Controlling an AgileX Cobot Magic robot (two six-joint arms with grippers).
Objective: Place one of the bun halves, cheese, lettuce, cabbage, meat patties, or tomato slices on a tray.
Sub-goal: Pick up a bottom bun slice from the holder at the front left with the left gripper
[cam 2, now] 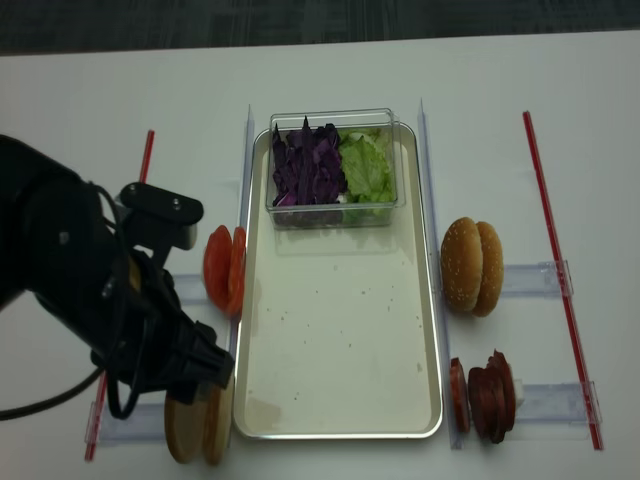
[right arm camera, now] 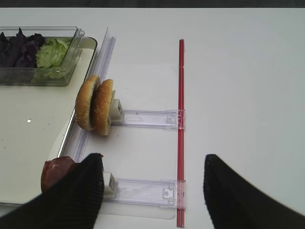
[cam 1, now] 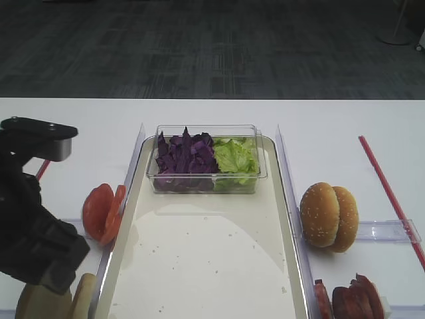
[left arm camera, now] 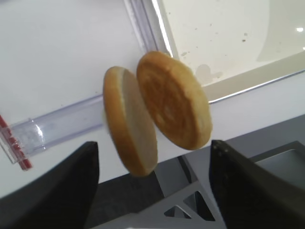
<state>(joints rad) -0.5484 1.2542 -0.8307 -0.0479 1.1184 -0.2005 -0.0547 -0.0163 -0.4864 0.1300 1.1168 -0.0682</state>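
Left gripper [left arm camera: 151, 188] fingers spread wide, grasping nothing. Two bun halves [left arm camera: 157, 112] stand on edge between the fingers, just ahead of the tips, beside the tray [cam 2: 340, 330] rim. Judgement: lower over one half only, then clamp squarely. Tomato slices [cam 2: 225, 270] lie beyond the fingers. Right gripper [right arm camera: 150, 191] spread, empty; seeded buns [right arm camera: 95, 106] ahead of it.

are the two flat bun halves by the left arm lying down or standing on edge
Standing on edge. The two flat bun halves lean side by side beside the tray, round faces sideways; the overhead view shows their thin edges and part of the left half's broad face.
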